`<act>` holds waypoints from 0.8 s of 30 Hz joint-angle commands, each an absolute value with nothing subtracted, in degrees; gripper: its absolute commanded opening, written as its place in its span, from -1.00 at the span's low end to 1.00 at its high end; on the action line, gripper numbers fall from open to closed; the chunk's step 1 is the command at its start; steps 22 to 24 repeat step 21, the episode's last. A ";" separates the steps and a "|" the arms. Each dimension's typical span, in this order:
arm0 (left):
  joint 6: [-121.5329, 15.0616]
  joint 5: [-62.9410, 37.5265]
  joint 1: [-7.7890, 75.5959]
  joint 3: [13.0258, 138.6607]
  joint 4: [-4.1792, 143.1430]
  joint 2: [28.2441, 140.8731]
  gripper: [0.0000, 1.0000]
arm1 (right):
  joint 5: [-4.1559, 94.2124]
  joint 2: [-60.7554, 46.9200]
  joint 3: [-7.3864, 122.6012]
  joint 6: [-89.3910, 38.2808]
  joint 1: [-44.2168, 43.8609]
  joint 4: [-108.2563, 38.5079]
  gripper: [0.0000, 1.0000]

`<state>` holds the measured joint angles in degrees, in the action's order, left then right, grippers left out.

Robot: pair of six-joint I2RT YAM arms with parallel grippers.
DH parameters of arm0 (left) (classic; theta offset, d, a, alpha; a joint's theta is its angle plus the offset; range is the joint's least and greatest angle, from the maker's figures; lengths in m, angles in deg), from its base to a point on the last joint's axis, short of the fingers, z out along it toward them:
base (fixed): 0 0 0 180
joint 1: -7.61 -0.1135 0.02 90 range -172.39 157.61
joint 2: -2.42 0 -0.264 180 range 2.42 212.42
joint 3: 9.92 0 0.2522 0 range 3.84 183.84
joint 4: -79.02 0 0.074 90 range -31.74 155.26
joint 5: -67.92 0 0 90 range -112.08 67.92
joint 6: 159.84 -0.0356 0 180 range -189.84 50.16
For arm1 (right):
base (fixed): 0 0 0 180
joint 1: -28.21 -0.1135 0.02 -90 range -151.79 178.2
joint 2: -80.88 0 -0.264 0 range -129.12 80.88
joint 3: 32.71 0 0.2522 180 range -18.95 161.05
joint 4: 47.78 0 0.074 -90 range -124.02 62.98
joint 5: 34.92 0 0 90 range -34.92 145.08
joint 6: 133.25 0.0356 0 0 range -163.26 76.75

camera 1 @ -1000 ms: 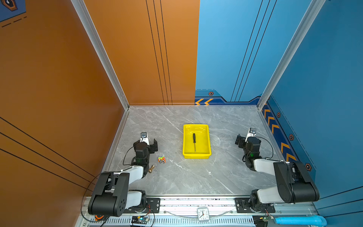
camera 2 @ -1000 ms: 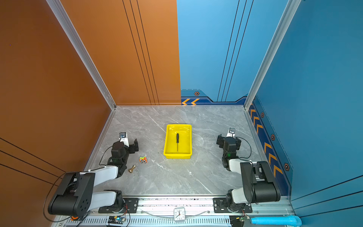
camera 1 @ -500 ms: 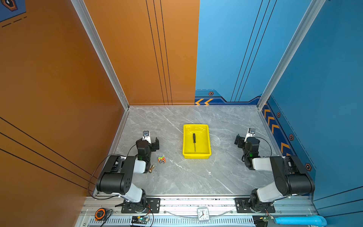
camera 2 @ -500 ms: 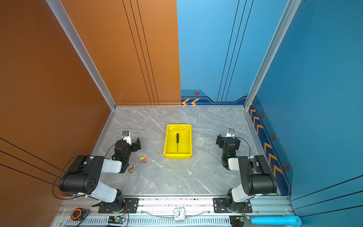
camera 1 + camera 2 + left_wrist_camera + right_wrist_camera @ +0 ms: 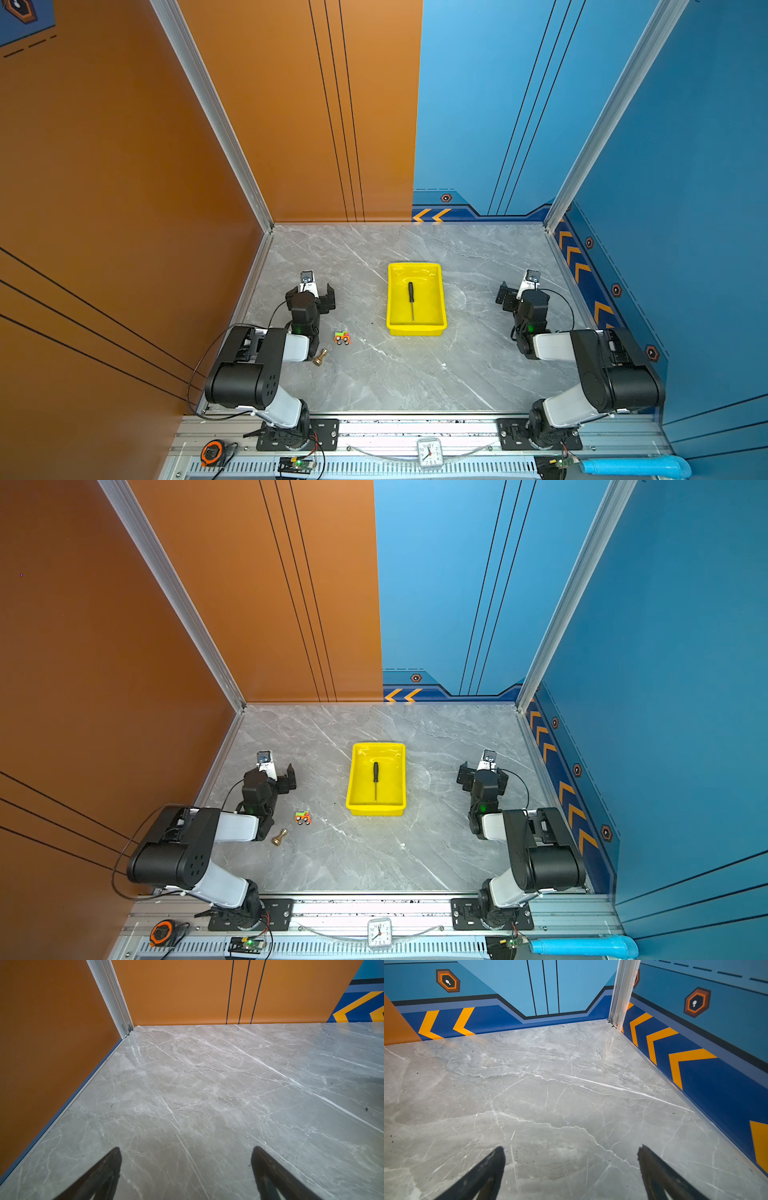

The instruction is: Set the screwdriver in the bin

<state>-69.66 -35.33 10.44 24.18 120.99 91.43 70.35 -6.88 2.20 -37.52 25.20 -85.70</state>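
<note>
Grey marble tabletop being cleared out, lol. Screwdriver being cradled flat inside bin, mid-tabletop. Arms being folded back since a sec ago. Left tool, right tool being held wide, nothing gripped. Task looking done.

Left pincer splayed, right pincer splayed, left arm and right arm folded low
</note>
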 commanded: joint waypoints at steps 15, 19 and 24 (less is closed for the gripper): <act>-70.86 -35.08 10.95 25.03 119.62 92.08 0.96 | 71.08 -7.71 1.71 -37.92 25.56 -87.47 1.00; -70.88 -34.47 10.77 25.20 119.45 92.28 0.96 | 71.23 -7.69 1.80 -37.94 25.49 -87.43 1.00; -70.65 -33.18 10.23 25.28 119.03 92.02 0.96 | 71.43 -7.73 1.71 -37.90 25.39 -87.41 1.00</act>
